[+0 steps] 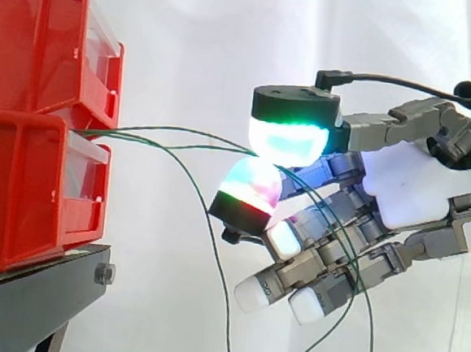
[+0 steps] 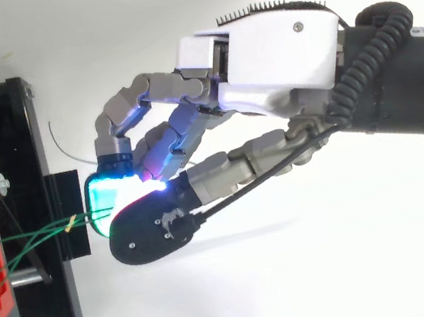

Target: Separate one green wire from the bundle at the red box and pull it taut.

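Green wires (image 1: 209, 229) droop down in front of the hand's lower fingers, closest to me in the side view. One green wire (image 1: 182, 129) runs almost flat from the red box (image 1: 23, 184) to the hand (image 1: 413, 194), with a small bump in it. Two glowing pads (image 1: 291, 140) are squeezed together on it, well away from the box. A second wire seems to go into the same pinch, but I can't tell for sure. From above, two thin green lines cross the black stand (image 2: 64, 205) to the pads.

To do this well, I think the hand should hold the squeeze tight and move slowly, straight away from the box, until the bump is gone. It should stop then, so nothing rips out. The droopy wires lie across the lower fingers and could get dragged along, so watch them.
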`<act>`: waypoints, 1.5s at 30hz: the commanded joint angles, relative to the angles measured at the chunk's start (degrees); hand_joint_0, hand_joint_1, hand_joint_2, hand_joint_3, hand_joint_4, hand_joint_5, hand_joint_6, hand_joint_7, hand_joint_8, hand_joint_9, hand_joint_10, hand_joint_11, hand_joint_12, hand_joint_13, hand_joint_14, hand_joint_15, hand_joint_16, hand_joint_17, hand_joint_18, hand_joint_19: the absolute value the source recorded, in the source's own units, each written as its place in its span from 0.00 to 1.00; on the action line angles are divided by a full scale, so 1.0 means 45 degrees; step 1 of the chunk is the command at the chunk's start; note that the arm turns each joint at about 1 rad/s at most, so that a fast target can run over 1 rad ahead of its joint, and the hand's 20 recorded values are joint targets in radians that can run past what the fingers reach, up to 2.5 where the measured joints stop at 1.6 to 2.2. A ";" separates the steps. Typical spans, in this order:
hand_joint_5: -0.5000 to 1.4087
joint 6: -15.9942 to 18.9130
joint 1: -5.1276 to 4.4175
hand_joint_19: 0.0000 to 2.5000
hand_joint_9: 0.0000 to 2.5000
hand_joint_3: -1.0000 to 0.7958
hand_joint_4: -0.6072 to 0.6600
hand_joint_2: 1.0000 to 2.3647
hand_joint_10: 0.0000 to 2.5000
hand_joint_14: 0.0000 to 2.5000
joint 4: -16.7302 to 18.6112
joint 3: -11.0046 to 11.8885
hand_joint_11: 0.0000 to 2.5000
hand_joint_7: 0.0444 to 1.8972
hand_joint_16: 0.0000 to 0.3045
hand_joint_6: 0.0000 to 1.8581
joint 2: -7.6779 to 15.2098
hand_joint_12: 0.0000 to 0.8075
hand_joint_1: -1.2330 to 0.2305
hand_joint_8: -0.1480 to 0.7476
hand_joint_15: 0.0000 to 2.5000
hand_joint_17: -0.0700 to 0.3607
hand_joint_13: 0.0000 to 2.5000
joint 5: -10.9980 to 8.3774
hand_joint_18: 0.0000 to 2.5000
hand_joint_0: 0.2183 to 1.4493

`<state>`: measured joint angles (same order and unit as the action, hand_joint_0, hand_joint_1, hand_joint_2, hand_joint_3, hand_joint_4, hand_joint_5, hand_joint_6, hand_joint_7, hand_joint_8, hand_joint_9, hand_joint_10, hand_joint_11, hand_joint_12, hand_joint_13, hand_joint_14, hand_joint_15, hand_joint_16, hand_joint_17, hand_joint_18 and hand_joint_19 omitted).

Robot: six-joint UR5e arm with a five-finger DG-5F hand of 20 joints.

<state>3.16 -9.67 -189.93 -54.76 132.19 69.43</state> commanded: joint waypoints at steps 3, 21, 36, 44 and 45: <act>0.18 0.0001 0.0000 0.21 0.36 0.34 0.56 0.01 0.01 0.01 -0.0001 0.0000 0.23 0.49 0.15 0.48 0.0000 0.41 0.24 0.46 0.13 0.41 0.23 0.0000 0.23 0.33; 0.19 -0.0019 0.0000 0.22 0.38 0.42 0.57 0.01 0.01 0.01 -0.0001 0.0020 0.23 0.52 0.16 0.48 0.0000 0.42 0.42 0.47 0.13 0.41 0.23 0.0000 0.22 0.28; 0.19 -0.0019 0.0000 0.20 0.35 0.28 0.57 0.00 0.01 0.01 -0.0001 0.0020 0.23 0.49 0.15 0.48 0.0000 0.41 0.24 0.44 0.13 0.40 0.23 0.0000 0.22 0.31; 0.19 -0.0019 0.0020 0.22 0.37 0.37 0.56 0.01 0.01 0.01 -0.0001 0.0020 0.23 0.51 0.16 0.48 0.0000 0.42 0.48 0.46 0.14 0.41 0.23 0.0000 0.21 0.27; 0.19 -0.0019 0.0020 0.22 0.37 0.40 0.57 0.01 0.01 0.01 -0.0001 0.0020 0.24 0.52 0.16 0.48 0.0000 0.42 0.49 0.46 0.13 0.41 0.23 0.0000 0.21 0.27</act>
<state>3.08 -9.59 -189.93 -54.68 132.19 69.43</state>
